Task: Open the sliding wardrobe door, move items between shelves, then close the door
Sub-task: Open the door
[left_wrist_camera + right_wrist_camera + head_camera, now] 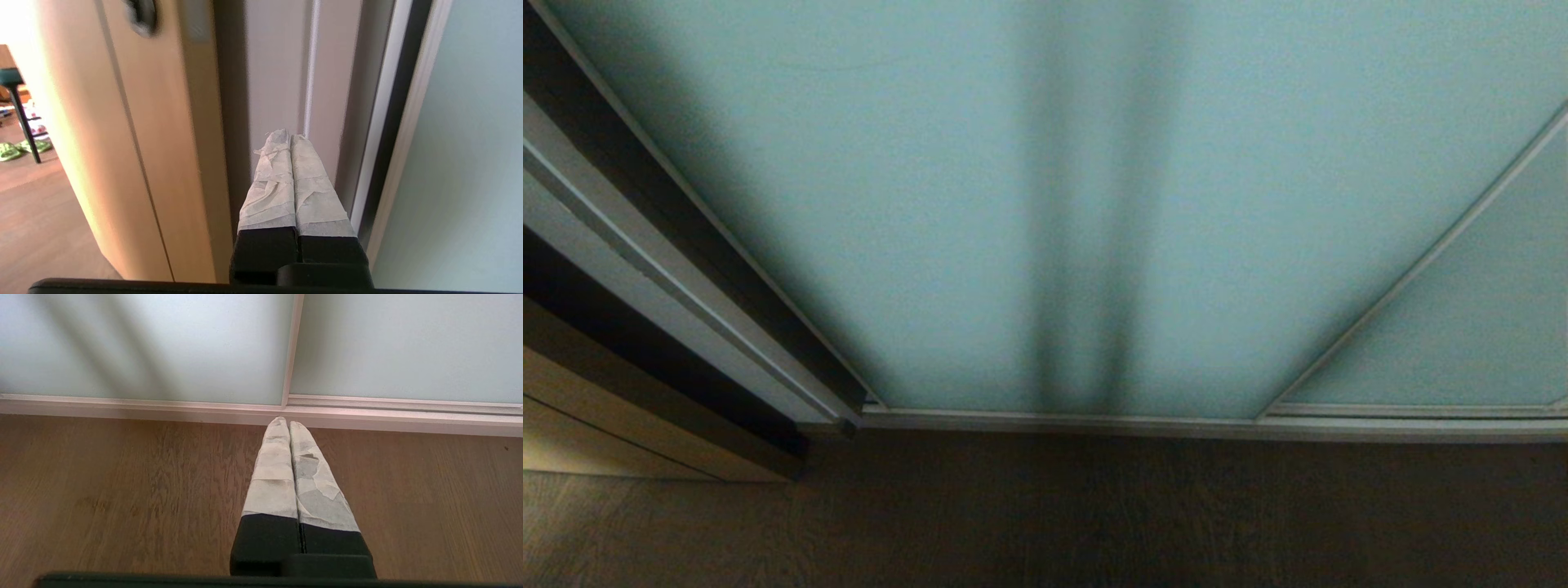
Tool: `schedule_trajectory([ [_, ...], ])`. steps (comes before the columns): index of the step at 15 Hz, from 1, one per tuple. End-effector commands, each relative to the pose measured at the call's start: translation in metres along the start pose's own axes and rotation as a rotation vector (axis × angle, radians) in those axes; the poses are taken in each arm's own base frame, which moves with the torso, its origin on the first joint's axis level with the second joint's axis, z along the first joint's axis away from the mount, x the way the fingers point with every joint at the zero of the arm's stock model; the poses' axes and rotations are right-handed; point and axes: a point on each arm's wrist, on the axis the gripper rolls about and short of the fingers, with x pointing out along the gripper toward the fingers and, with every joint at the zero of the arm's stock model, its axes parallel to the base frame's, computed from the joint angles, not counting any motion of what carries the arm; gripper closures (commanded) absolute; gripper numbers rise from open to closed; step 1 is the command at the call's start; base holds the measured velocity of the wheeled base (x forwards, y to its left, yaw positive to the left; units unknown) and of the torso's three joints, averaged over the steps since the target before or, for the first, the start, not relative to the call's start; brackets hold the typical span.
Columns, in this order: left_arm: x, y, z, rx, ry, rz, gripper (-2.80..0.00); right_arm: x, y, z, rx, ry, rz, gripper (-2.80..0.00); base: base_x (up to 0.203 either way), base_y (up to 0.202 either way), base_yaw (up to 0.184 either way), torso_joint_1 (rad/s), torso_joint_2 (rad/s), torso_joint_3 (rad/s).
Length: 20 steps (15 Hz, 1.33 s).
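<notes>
The left gripper (pixel 290 136) is seen with its taped fingers (pixel 271 179) pressed together, nothing between them, pointed at the grey wardrobe jamb (pixel 278 73). A wooden panel (pixel 135 134) is seen beside the jamb. The sliding wardrobe door (pixel 947 204) is found closed, its silver frame edge (pixel 412 122) just beside the jamb. The right gripper (pixel 289 421) is likewise closed and empty, held above the wood floor (pixel 122 490) near the floor track (pixel 163 408), before the seam with the second glass panel (pixel 408 343).

At your seven o'clock stands a pale wooden door (pixel 596 408). Brown wood floor (pixel 1094 514) spans six o'clock. Green slippers (pixel 12 149) lie beyond a dark stand (pixel 22 118).
</notes>
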Motion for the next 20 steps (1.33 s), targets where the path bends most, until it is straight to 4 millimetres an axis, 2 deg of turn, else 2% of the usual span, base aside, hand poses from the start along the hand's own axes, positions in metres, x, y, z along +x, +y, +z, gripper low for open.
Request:
schedule_trajectory([
  [1, 0.011, -0.010, -0.014, 0.025, 0.039, -0.002, 0.00, 0.000, 0.000, 0.000, 0.000, -0.002, 0.000, 0.00, 0.000, 0.000, 0.000, 0.000, 0.00, 0.000],
  [6, 0.043, -0.034, -0.034, 0.014, 0.062, -0.004, 0.00, 0.000, 0.000, 0.000, 0.000, -0.001, 0.000, 0.00, 0.000, 0.000, 0.000, 0.000, 0.00, 0.000],
  [12, 0.066, -0.054, -0.059, 0.021, 0.073, -0.006, 0.00, 0.000, 0.000, 0.000, 0.000, 0.000, 0.000, 0.00, 0.000, 0.000, 0.000, 0.000, 0.00, 0.000],
  [16, 0.083, -0.066, -0.061, 0.007, 0.051, 0.005, 0.00, 0.000, 0.000, 0.000, 0.000, 0.000, 0.000, 0.00, 0.000, 0.000, 0.000, 0.000, 0.00, 0.000],
  [20, 0.101, -0.069, -0.074, 0.036, 0.057, 0.027, 0.00, 0.000, 0.000, 0.000, 0.000, -0.002, 0.000, 0.00, 0.000, 0.000, 0.000, 0.000, 0.00, 0.000],
])
